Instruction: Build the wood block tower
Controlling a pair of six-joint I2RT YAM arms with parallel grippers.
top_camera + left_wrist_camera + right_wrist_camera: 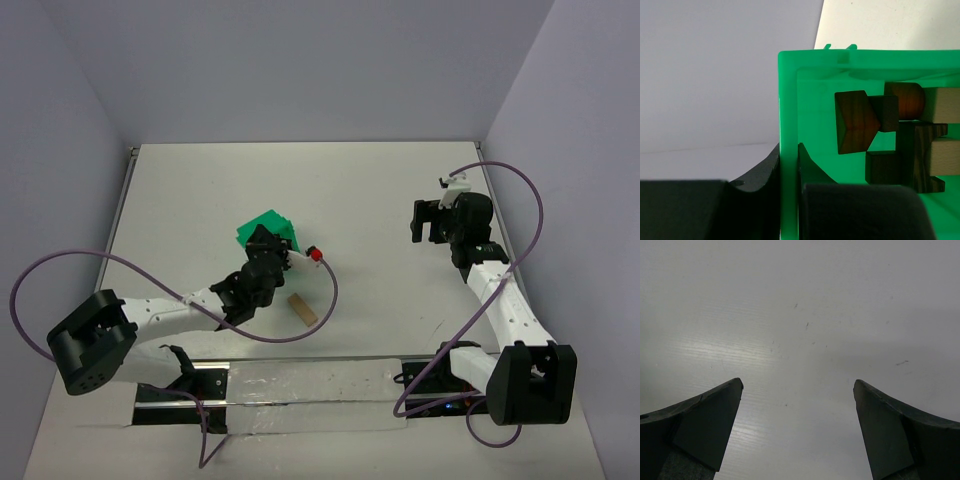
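My left gripper (789, 165) is shut on the wall of the green plastic bin (788, 110), which it holds tipped up. In the top view the bin (262, 228) sits just beyond the gripper (265, 250). Inside the bin lie several wooden blocks: a dark brown wedge-shaped one (854, 121), a reddish-brown round one (907, 101), light tan ones (945, 105) and a dark brown piece (920, 157). One light tan bar (301, 308) lies on the table to the right of my left arm. No stack stands. My right gripper (797, 405) is open and empty above bare table, at the right (428, 222).
The white table (360, 200) is walled in by grey panels on three sides. A purple cable with a red end (315, 255) loops by the left wrist. The arm bases and a metal rail (300, 385) sit at the near edge.
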